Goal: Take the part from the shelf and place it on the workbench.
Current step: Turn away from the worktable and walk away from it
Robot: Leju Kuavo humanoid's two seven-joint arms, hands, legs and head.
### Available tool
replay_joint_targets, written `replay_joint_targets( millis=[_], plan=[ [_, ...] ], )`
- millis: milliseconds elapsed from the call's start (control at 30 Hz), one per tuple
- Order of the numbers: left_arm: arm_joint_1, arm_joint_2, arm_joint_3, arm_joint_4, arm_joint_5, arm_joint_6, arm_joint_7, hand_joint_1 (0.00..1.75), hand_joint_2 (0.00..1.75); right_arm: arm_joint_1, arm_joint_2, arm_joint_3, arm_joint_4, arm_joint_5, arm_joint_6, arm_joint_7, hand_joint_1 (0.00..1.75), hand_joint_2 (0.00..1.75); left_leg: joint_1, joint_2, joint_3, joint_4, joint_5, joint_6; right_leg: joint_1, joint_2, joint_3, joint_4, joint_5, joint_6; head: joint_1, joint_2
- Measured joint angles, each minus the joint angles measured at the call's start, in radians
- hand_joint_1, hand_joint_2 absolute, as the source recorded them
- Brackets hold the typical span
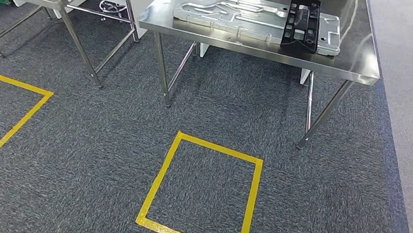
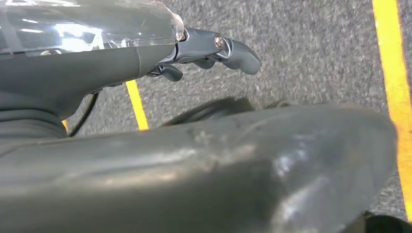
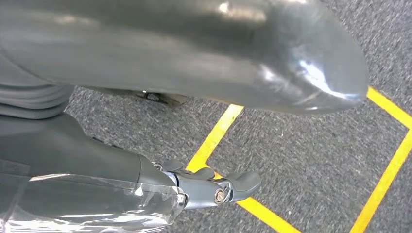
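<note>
Part: black ribbed plastic part [image 1: 302,21] lies on steel desk [image 1: 359,62], long axis pointing away.
Hands: left hand [image 2: 214,51] and right hand [image 3: 214,187] hang empty, fingers loosely apart, well below the desk.

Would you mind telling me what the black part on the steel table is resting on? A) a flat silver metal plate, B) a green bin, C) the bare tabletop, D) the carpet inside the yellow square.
A: in the head view the black part lies across a flat silver metal plate that sits on the steel table.
</note>
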Motion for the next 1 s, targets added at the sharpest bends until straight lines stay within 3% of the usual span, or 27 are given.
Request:
replay_joint_targets(
  millis=[67, 133, 167, 233, 267, 300, 333, 367, 433, 500, 633, 700, 767, 800, 833, 867, 933, 1000],
  plan=[
    [0.0, 0.0, 0.0, 0.0, 0.0, 0.0, 0.0, 0.0, 0.0, -0.001, 0.0, -0.001, 0.003, 0.0, 0.0, 0.0, 0.0, 0.0, -0.002, 0.003, -0.002, -0.004, 0.004, 0.009, -0.001, 0.003, -0.004, 0.0, 0.004, 0.013, 0.0, 0.0],
    [0.0, 0.0, 0.0, 0.0, -0.001, 0.0, 0.0, 0.0, 0.0, -0.002, -0.001, -0.002, 0.005, 0.0, 0.0, -0.001, 0.0, 0.0, 0.002, 0.01, -0.002, -0.011, 0.013, 0.023, -0.004, -0.002, -0.016, 0.025, -0.016, 0.024, 0.002, 0.0],
    [0.0, 0.0, 0.0, 0.0, -0.002, 0.0, -0.001, 0.0, 0.0, -0.003, -0.001, -0.002, 0.006, 0.0, 0.0, -0.001, 0.0, 0.0, 0.004, 0.014, -0.004, -0.015, 0.018, 0.03, -0.004, -0.007, -0.033, 0.063, -0.043, 0.028, 0.003, 0.0],
    [0.001, 0.0, 0.0, 0.0, -0.003, -0.001, -0.002, 0.0, 0.0, -0.003, -0.002, -0.003, 0.008, 0.0, 0.0, -0.001, 0.0, 0.0, 0.002, 0.021, -0.011, -0.015, 0.022, 0.036, -0.006, -0.014, -0.09, 0.189, -0.114, 0.033, 0.005, 0.0],
    [0.002, 0.0, 0.0, 0.0, -0.003, -0.001, -0.003, 0.0, 0.0, -0.003, -0.002, -0.003, 0.009, 0.0, 0.0, -0.001, 0.0, 0.0, 0.001, 0.025, -0.014, -0.015, 0.023, 0.036, -0.007, -0.015, -0.116, 0.248, -0.138, 0.035, 0.006, 0.0],
    [0.003, 0.0, 0.0, 0.0, -0.003, -0.003, -0.005, 0.0, 0.0, -0.003, -0.002, -0.004, 0.011, 0.0, 0.0, -0.001, 0.0, 0.0, 0.0, 0.029, -0.016, -0.014, 0.023, 0.036, -0.008, -0.016, -0.129, 0.28, -0.144, 0.036, 0.006, 0.0],
    [0.003, 0.0, 0.0, 0.0, -0.003, -0.004, -0.007, 0.0, 0.0, -0.003, -0.003, -0.006, 0.012, 0.001, -0.001, -0.001, 0.0, 0.0, 0.0, 0.033, -0.017, -0.013, 0.024, 0.036, -0.008, -0.018, -0.122, 0.271, -0.129, 0.036, 0.006, 0.0],
    [0.003, 0.0, 0.0, 0.0, -0.003, -0.005, -0.008, 0.0, 0.0, -0.003, -0.003, -0.006, 0.013, 0.002, -0.003, -0.001, 0.0, 0.0, 0.0, 0.036, -0.016, -0.012, 0.023, 0.035, -0.008, -0.022, -0.094, 0.222, -0.098, 0.034, 0.006, 0.0],
    [0.003, 0.0, 0.0, 0.0, -0.003, -0.007, -0.008, 0.0, 0.0, -0.004, -0.003, -0.007, 0.014, 0.004, -0.008, -0.001, 0.0, 0.0, -0.003, 0.041, -0.014, -0.008, 0.021, 0.031, -0.005, -0.037, -0.017, 0.078, -0.037, 0.027, 0.006, 0.0],
    [0.003, 0.0, 0.0, 0.0, -0.003, -0.008, -0.008, 0.0, 0.0, -0.006, -0.002, -0.007, 0.015, 0.006, -0.013, -0.002, 0.0, 0.0, -0.007, 0.044, -0.015, -0.005, 0.019, 0.021, 0.0, -0.047, 0.019, 0.001, -0.018, 0.016, 0.005, 0.0],
    [0.004, 0.002, 0.0, 0.0, -0.003, -0.009, 0.006, 0.0, 0.0, -0.007, 0.003, -0.007, 0.027, 0.018, -0.025, -0.003, 0.0, 0.0, -0.006, 0.043, -0.021, 0.011, 0.005, -0.003, -0.003, -0.036, 0.017, -0.013, -0.011, -0.006, 0.004, 0.0],
    [0.007, 0.005, 0.0, 0.0, -0.004, -0.01, 0.011, 0.0, 0.0, -0.01, 0.006, -0.007, 0.035, 0.02, -0.029, -0.003, 0.0, 0.0, -0.003, 0.03, -0.06, 0.1, -0.053, -0.012, -0.006, -0.033, 0.015, -0.018, -0.005, -0.016, 0.002, 0.0],
    [0.009, 0.007, 0.0, 0.0, -0.004, -0.01, 0.013, 0.0, 0.0, -0.011, 0.006, -0.008, 0.042, 0.021, -0.029, -0.003, 0.0, 0.0, -0.001, 0.023, -0.122, 0.237, -0.118, -0.018, -0.005, -0.027, 0.011, -0.016, -0.004, -0.02, 0.001, 0.0],
    [0.011, 0.009, 0.0, 0.0, -0.004, -0.01, 0.014, 0.0, 0.0, -0.011, 0.006, -0.008, 0.045, 0.021, -0.029, -0.003, 0.0, 0.0, 0.0, 0.023, -0.14, 0.28, -0.128, -0.019, -0.005, -0.024, 0.009, -0.015, -0.004, -0.02, 0.001, 0.0],
    [0.012, 0.01, 0.0, 0.0, -0.004, -0.01, 0.014, 0.0, 0.0, -0.011, 0.006, -0.008, 0.048, 0.021, -0.029, -0.003, 0.0, 0.0, 0.001, 0.023, -0.141, 0.283, -0.117, -0.02, -0.005, -0.02, 0.009, -0.013, -0.004, -0.02, 0.001, 0.0],
    [0.013, 0.011, 0.0, 0.0, -0.004, -0.01, 0.015, 0.0, 0.0, -0.011, 0.006, -0.009, 0.05, 0.021, -0.029, -0.003, 0.0, 0.0, 0.002, 0.022, -0.122, 0.246, -0.089, -0.019, -0.005, -0.015, 0.009, -0.011, -0.005, -0.019, 0.001, 0.0],
    [0.014, 0.013, 0.0, 0.0, -0.005, -0.01, 0.015, 0.0, 0.0, -0.013, 0.007, -0.009, 0.053, 0.021, -0.029, -0.003, 0.0, 0.0, 0.004, 0.012, -0.054, 0.106, -0.022, -0.015, -0.004, -0.005, 0.009, -0.005, -0.007, -0.014, 0.001, 0.0],
    [0.014, 0.014, 0.0, 0.0, -0.007, -0.009, 0.019, 0.0, 0.0, -0.016, 0.007, -0.01, 0.056, 0.019, -0.03, 0.0, 0.0, 0.0, 0.003, 0.0, -0.014, 0.015, 0.006, -0.007, -0.001, 0.002, 0.005, 0.001, -0.008, -0.005, 0.002, 0.0]
  ],
)
